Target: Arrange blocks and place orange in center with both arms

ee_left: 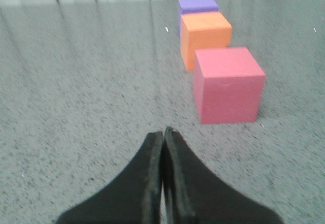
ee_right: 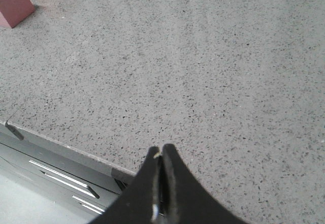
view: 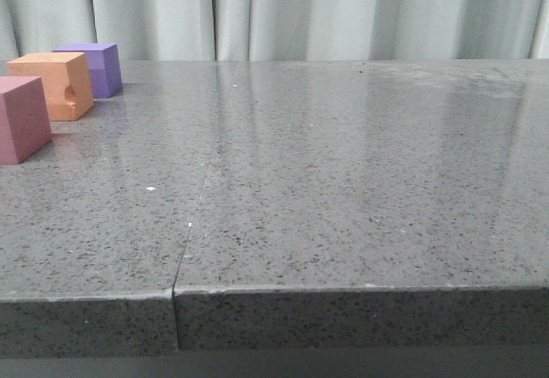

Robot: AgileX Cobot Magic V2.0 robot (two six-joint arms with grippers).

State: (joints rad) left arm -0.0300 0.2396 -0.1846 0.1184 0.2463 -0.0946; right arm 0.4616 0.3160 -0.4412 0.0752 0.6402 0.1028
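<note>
Your orange cube [view: 51,84] sits at the counter's [view: 343,181] far left, between the purple cube [view: 94,68] and pink cube [view: 21,117]. Both tools, left tool [ee_left: 163,132] and right tool [ee_right: 160,151], are clenched empty. Expect light, squashy foam; pinch opposite flat faces, avoiding the dent.

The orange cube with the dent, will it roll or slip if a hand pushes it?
The orange cube sits flat on square faces, so it should slide, not roll. Its matte skin probably grips well, though the table looks glossy. The gouged dent hints at soft, light foam that may squash under a hard squeeze.
</note>
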